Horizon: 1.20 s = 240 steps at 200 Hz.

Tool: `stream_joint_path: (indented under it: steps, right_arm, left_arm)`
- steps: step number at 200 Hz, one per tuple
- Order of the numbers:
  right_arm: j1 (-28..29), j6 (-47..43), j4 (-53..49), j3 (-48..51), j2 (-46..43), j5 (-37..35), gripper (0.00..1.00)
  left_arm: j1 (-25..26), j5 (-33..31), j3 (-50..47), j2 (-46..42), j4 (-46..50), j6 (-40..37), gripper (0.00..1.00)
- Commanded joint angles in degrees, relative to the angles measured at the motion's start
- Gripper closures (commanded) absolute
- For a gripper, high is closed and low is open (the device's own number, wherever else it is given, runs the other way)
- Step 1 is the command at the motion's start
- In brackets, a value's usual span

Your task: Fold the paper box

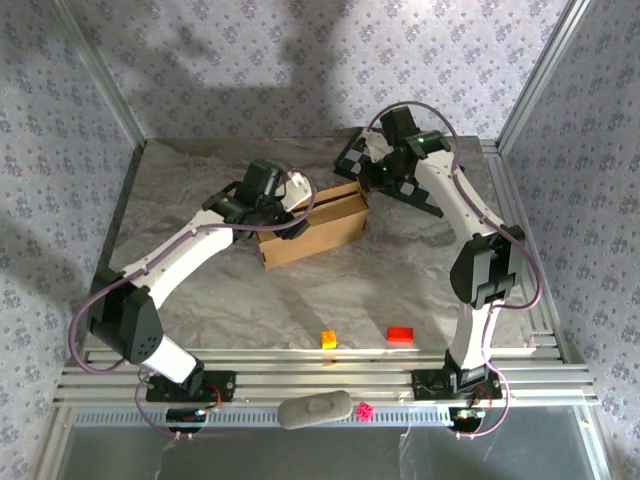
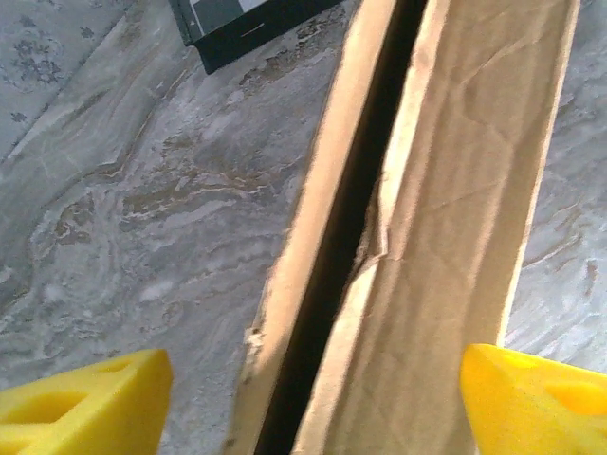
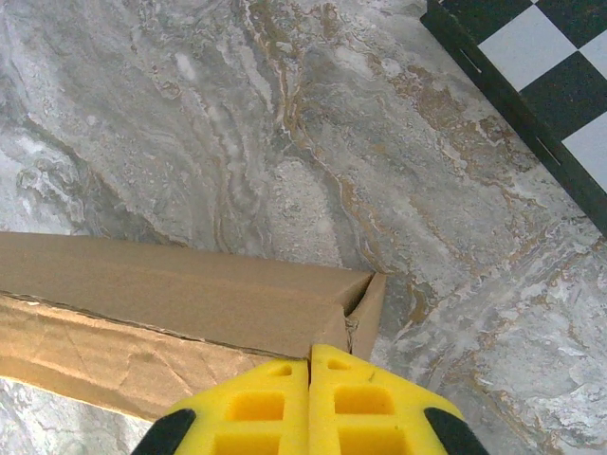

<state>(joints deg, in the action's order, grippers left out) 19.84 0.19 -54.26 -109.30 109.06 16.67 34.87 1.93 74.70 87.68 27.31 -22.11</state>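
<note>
While the paper box (image 1: 318, 232) is sitting mid-counter (image 1: 380, 285), beside the checkered board (image 1: 400, 180), the left tool (image 2: 313, 403) is hanging released, fingers (image 2: 85, 403) straddling its cardboard wall. The right tool (image 3: 310, 403) is hovering clenched at its end corner.

The paper box (image 1: 318, 236) is matt, creased brown cardboard (rough at cut edges) on a smooth, marble-patterned table (image 1: 300, 300).

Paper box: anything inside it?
A narrow dark gap runs between two cardboard panels of the paper box; it is in shadow, with no contents discernible. The panels cover the rest of the interior.
</note>
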Motion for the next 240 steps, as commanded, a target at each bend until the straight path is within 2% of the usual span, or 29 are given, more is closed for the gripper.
stream_joint_path:
  steps: [1, 46, 96, 140, 177, 209, 225, 240]
  right_arm:
    - [0.6, 1.4, -2.8, 1.1, -1.3, -0.8, 1.0]
    - [0.9, 1.2, -3.0, 0.7, -0.8, -0.1, 1.0]
    - [0.9, 0.9, -3.5, 0.0, -0.4, 1.3, 1.0]
    - [0.3, -6.1, -1.4, 2.2, -2.1, 5.6, 1.0]
    - [-1.6, -11.1, -0.7, 3.3, -2.4, 11.4, 0.83]
    - [-3.5, -14.9, 6.3, 11.4, -6.6, 16.0, 0.68]
    - [-4.1, -16.7, 10.6, 15.4, -9.0, 16.1, 0.65]
    - [-4.4, -17.3, 12.1, 16.1, -9.4, 16.3, 0.67]
  left_arm:
    - [2.7, -0.5, 2.1, -0.1, 1.5, -2.0, 0.18]
    - [4.5, -5.2, 2.9, 3.5, 2.0, -4.2, 0.18]
    - [5.9, -6.7, 3.8, 6.6, 4.3, -7.3, 0.3]
    - [5.8, -6.6, 2.5, 5.4, 3.8, -7.9, 0.37]
    - [5.2, -4.0, 1.3, 3.8, 3.2, -8.0, 0.39]
    - [5.0, -2.5, 1.5, 3.5, 3.7, -7.9, 0.4]
    - [4.8, -2.3, 1.6, 3.5, 3.8, -7.9, 0.39]
    - [4.8, -2.1, 1.6, 3.5, 3.9, -7.9, 0.39]
